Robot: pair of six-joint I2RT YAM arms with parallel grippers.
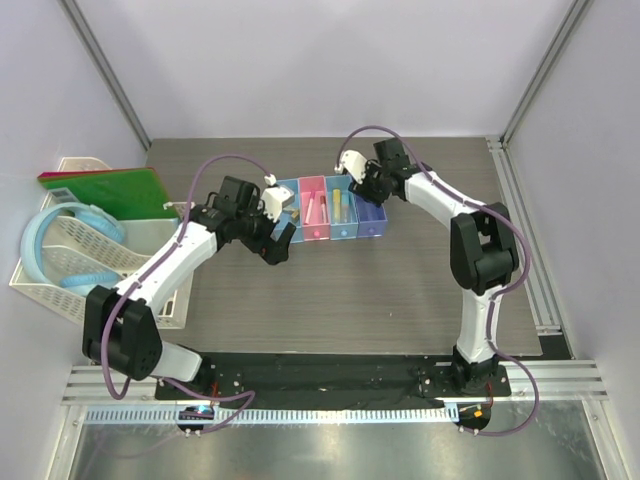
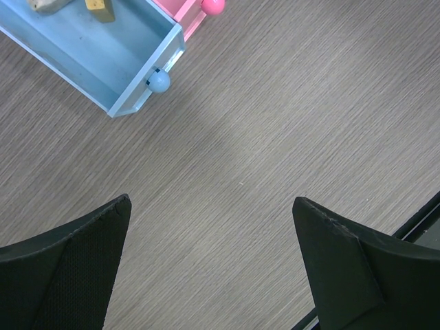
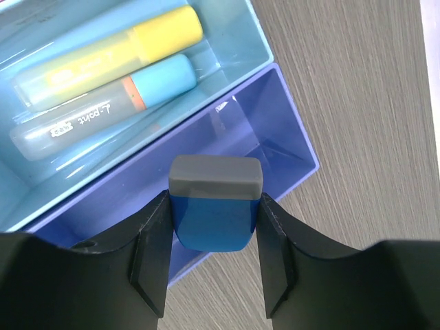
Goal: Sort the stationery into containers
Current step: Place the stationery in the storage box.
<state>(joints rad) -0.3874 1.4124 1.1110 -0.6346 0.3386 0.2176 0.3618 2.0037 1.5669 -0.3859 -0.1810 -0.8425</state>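
Right gripper (image 3: pixel 214 201) is clamped on the blue block (image 3: pixel 216 221), one jaw on each flat side, with the grey cap up and clear of the jaws. It hangs over the purple bin (image 3: pixel 278 130), the right-end one in the row of bins (image 1: pixel 330 212) mid-bench. That bin looks bare inside, which I take as the reason the block is carried there: each kind of thing gets its own compartment. The block does not seem to touch the bin (how high it hangs I cannot judge). Next door, the inner blue bin (image 3: pixel 240 51) holds the yellow stick (image 3: pixel 117 45) and the pale blue tube (image 3: pixel 103 117), lying side by side along its length. Left gripper (image 2: pixel 210 206) is spread wide with nothing between the jaws, hovering over bare bench (image 2: pixel 289 103) just in front of the left-end blue bin (image 2: pixel 96 62), where two tan pieces (image 2: pixel 100 8) lie. Only a corner of the pink bin (image 2: pixel 182 8) shows beside it. From overhead, thin pale pens (image 1: pixel 312 208) show in the pink bin. Judgement: sorting is nearly done. The block is the only item I find outside a bin, and what remains is to let it go. Risk: it seems to sit near one long wall of the purple bin, so it might clip the rim and tumble onto the bench.
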